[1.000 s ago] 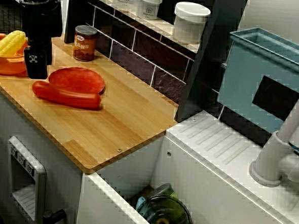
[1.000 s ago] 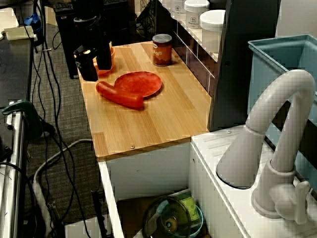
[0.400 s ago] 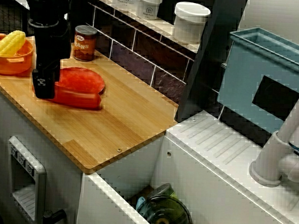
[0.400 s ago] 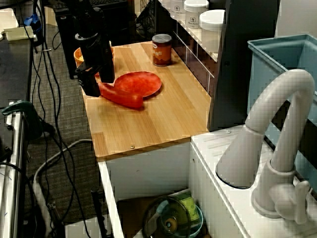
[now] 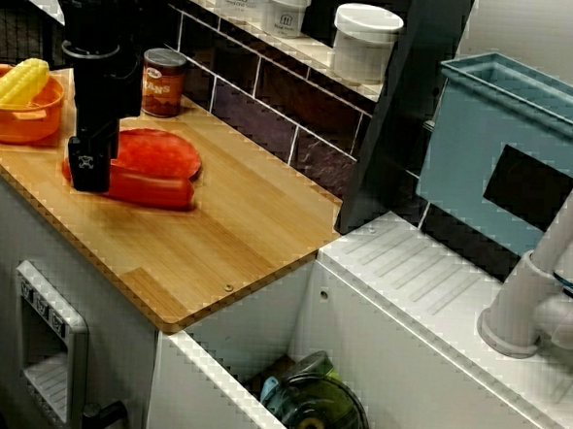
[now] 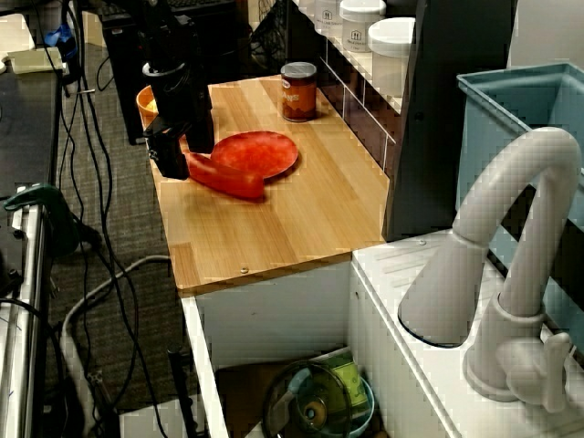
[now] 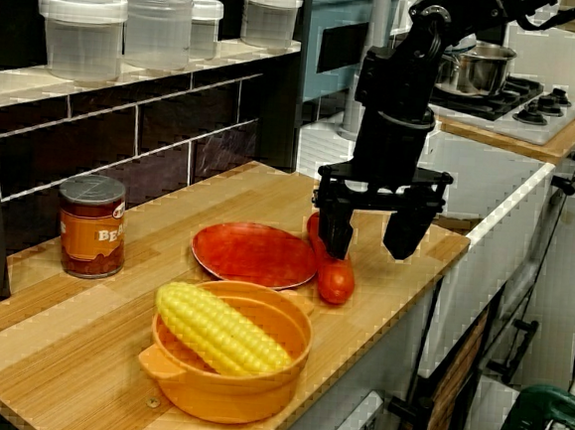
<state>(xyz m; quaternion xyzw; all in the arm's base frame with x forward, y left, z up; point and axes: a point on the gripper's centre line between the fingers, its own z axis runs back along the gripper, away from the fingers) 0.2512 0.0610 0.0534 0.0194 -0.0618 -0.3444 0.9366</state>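
The pale wooden table [image 7: 68, 342] runs along dark tiles [image 7: 74, 148], with a white sink unit [image 7: 497, 207] beyond it. Seen across this table, the nearest thing is an orange bowl [image 7: 255, 377] holding a corn cob [image 7: 221, 329]. At the bowl's 1 o'clock lies the red pepper [image 7: 335, 276], just beside the 3 o'clock edge of a red plate [image 7: 254, 254]. At the plate's 9 o'clock stands a can [image 7: 91, 226] whose label shows "BEA". The claw [image 7: 370, 243] hangs released, fingers [image 7: 406, 229] spread. One finger stands at the pepper's near end, though contact cannot be told, and the other is clear at 3 o'clock. Farther back, lidded jars [image 7: 81, 33] line the shelf [image 7: 19, 82], and a pot [image 7: 479, 66] sits on the stove [image 7: 535, 105].
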